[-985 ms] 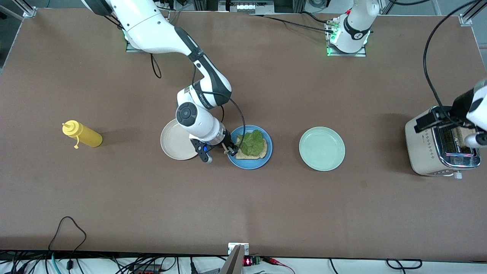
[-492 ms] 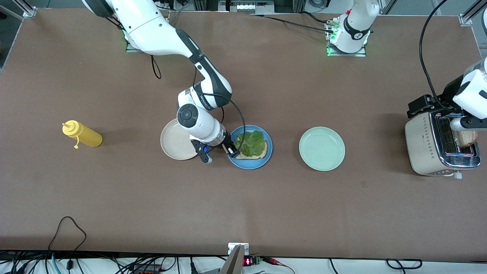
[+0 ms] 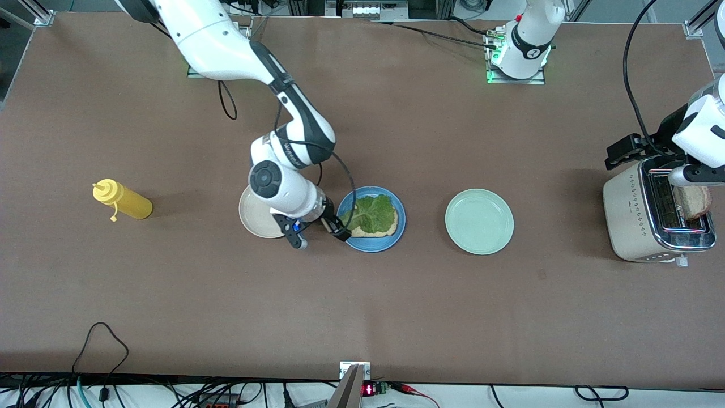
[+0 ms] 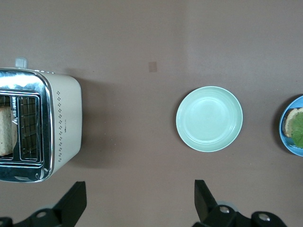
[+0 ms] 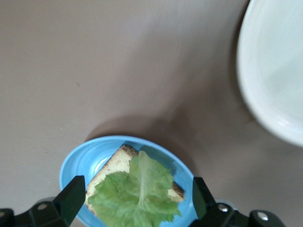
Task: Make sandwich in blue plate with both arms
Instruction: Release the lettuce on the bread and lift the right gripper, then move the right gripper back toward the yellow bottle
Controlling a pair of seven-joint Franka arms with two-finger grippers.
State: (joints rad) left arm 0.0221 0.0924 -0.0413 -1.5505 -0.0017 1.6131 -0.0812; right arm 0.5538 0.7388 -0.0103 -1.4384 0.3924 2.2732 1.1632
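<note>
The blue plate (image 3: 391, 241) (image 5: 75, 163) lies mid-table. On it is the sandwich's toasted bread slice (image 3: 399, 217) (image 5: 113, 163) with a ruffled green lettuce leaf (image 3: 374, 214) (image 5: 137, 196) on top. My right gripper (image 3: 334, 225) (image 5: 137, 198) hangs open just above the plate's edge toward the right arm's end, with nothing between its fingers. My left gripper (image 3: 688, 177) (image 4: 138, 201) is open and empty, up in the air by the toaster (image 3: 634, 218) (image 4: 61, 123). A bread slice (image 3: 692, 201) (image 4: 6, 130) stands in a toaster slot.
A cream-white plate (image 3: 252, 218) (image 5: 274, 71) sits beside the blue plate, partly under the right arm. A pale mint-green plate (image 3: 479, 221) (image 4: 209, 118) lies between the blue plate and the toaster. A yellow squeeze bottle (image 3: 122, 199) lies toward the right arm's end.
My right gripper opened, let go of the lettuce, which now lies on the bread, and drew back toward the cream plate. The left arm shifted slightly at the same height by the toaster.
</note>
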